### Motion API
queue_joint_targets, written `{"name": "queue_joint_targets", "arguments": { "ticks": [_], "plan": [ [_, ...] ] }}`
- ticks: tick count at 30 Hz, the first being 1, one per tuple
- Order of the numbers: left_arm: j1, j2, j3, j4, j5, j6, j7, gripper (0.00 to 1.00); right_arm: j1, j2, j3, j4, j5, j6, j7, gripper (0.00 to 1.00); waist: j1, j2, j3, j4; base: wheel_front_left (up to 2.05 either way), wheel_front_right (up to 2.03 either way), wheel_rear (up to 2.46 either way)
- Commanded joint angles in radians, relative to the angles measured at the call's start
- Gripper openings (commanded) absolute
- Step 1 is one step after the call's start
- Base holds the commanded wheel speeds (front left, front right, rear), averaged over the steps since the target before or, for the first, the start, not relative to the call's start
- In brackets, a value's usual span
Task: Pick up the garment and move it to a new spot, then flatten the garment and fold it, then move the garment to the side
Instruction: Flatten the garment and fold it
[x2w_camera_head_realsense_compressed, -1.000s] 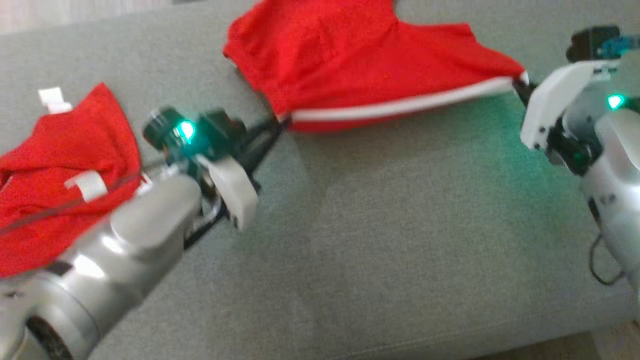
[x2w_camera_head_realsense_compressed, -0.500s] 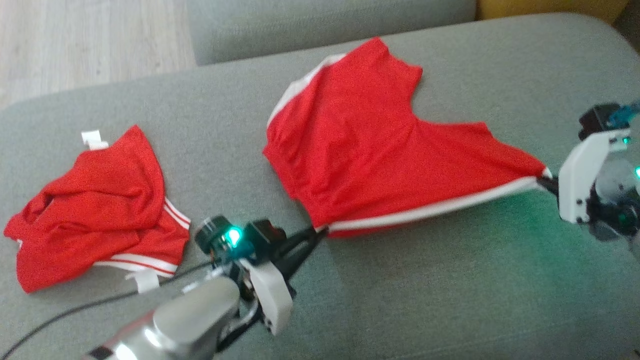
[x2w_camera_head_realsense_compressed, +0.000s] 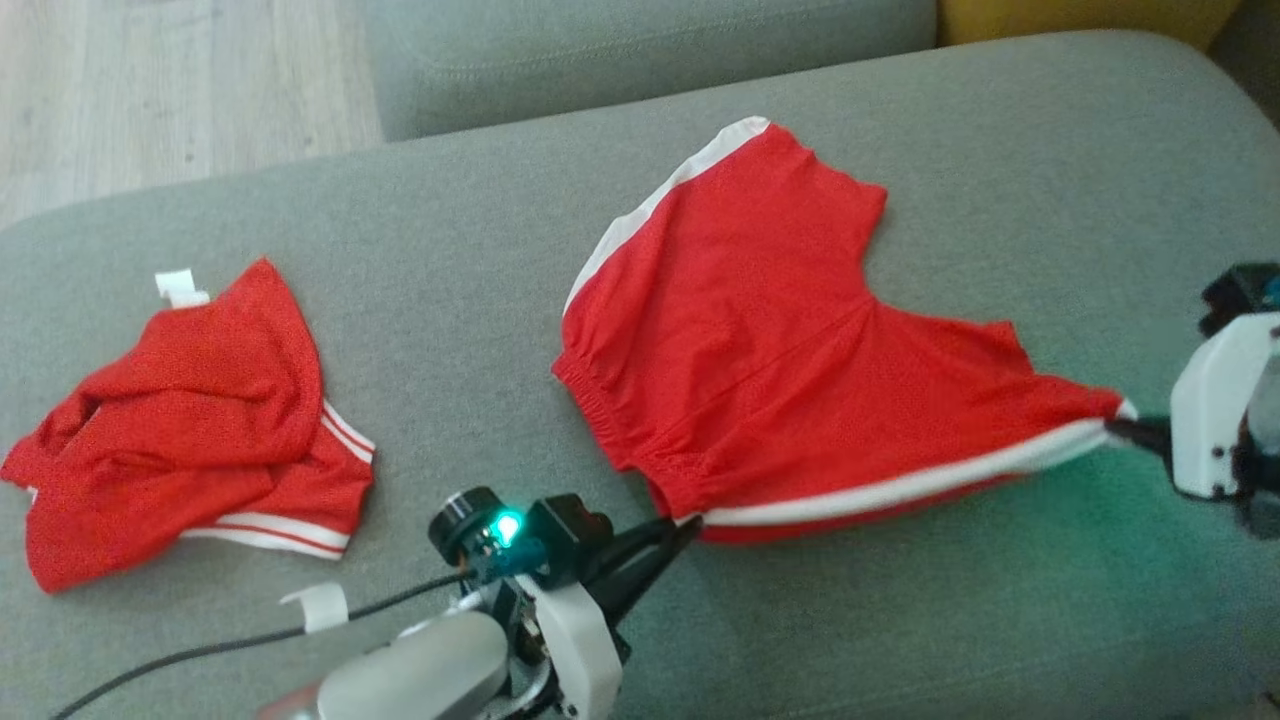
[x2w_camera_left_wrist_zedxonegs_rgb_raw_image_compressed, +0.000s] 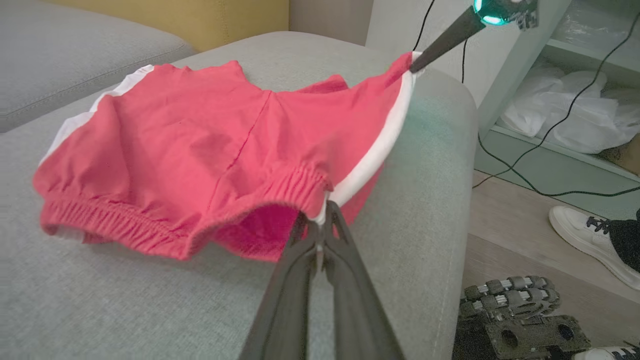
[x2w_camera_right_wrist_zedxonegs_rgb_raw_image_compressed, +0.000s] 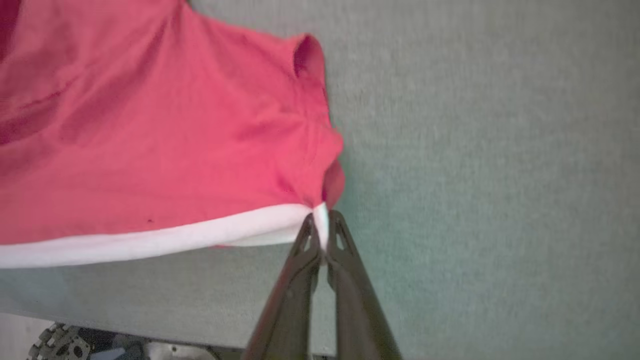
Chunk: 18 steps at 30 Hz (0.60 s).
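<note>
Head view has the red shorts (x2w_camera_head_realsense_compressed: 760, 340) spread over the right half of the grey sofa seat (x2w_camera_head_realsense_compressed: 900, 620), their white-striped side running along the seat's near edge and stretched taut between both arms. The left gripper (x2w_camera_head_realsense_compressed: 688, 523) is clamped on the waistband corner of that stripe. The right gripper (x2w_camera_head_realsense_compressed: 1118, 431) is pinched shut on the leg-hem corner, close to the seat's right end. Both wrist views show just a thin bit of cloth between each pair of fingers. The far part of the shorts lies on the seat, while the held edge looks slightly lifted. A crumpled red garment (x2w_camera_head_realsense_compressed: 190, 420) sits well apart near the seat's left end. With so little cloth caught, I judge a harder outward pull could slip one corner free. Dragging the resting part across the rough seat fabric could also bunch it up rather than flatten it.
</note>
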Motion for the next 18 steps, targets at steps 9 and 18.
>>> {"name": "queue_joint_targets", "arguments": {
  "ticks": [9,18],
  "plan": [
    [-0.157,0.01,0.114,-0.017,-0.015,0.031,-0.007,0.0,-0.118,0.072,-0.215,-0.033,-0.091,0.007,-0.152,0.0,0.0,0.0,0.114,0.059,0.0,0.0,0.0],
    [-0.271,-0.033,0.172,0.038,-0.023,0.018,-0.031,0.0,-0.301,0.19,-0.309,0.038,-0.226,0.007,-0.262,0.0,0.0,0.0,0.217,0.13,0.0,0.0,0.0]
  ]
}}
